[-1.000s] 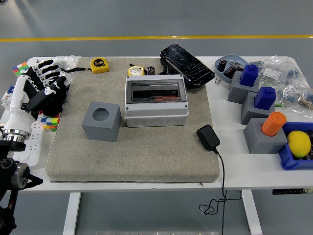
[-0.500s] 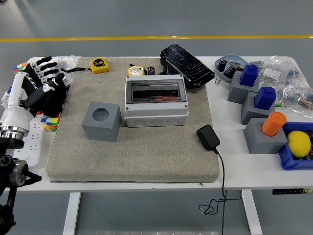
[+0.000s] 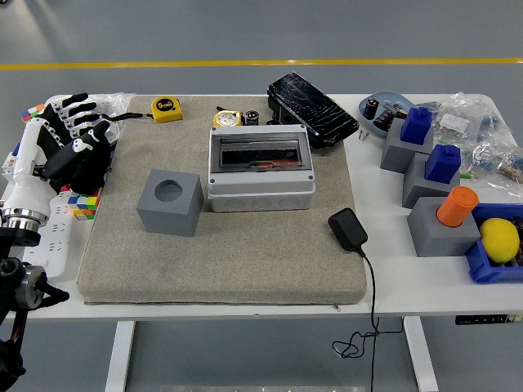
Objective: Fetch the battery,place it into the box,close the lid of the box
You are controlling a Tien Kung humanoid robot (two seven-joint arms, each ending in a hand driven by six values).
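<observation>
The grey box stands at the middle of the grey mat. Its dark see-through lid lies flat over the top, and something reddish shows beneath it. A small black cylindrical battery stands just behind the box, next to a yellow round object. More small batteries lie in a blue bowl at the back right. My left hand hovers over the mat's far left edge, well left of the box, with fingers relaxed and empty. My right arm is out of view.
A grey cube with a round hole sits left of the box. A black adapter with its cable lies at the front right. A black wrapped pack, a yellow tape measure, grey blocks, a lemon and colourful cubes surround the mat.
My left hand has stayed where it was. Nothing has moved.
</observation>
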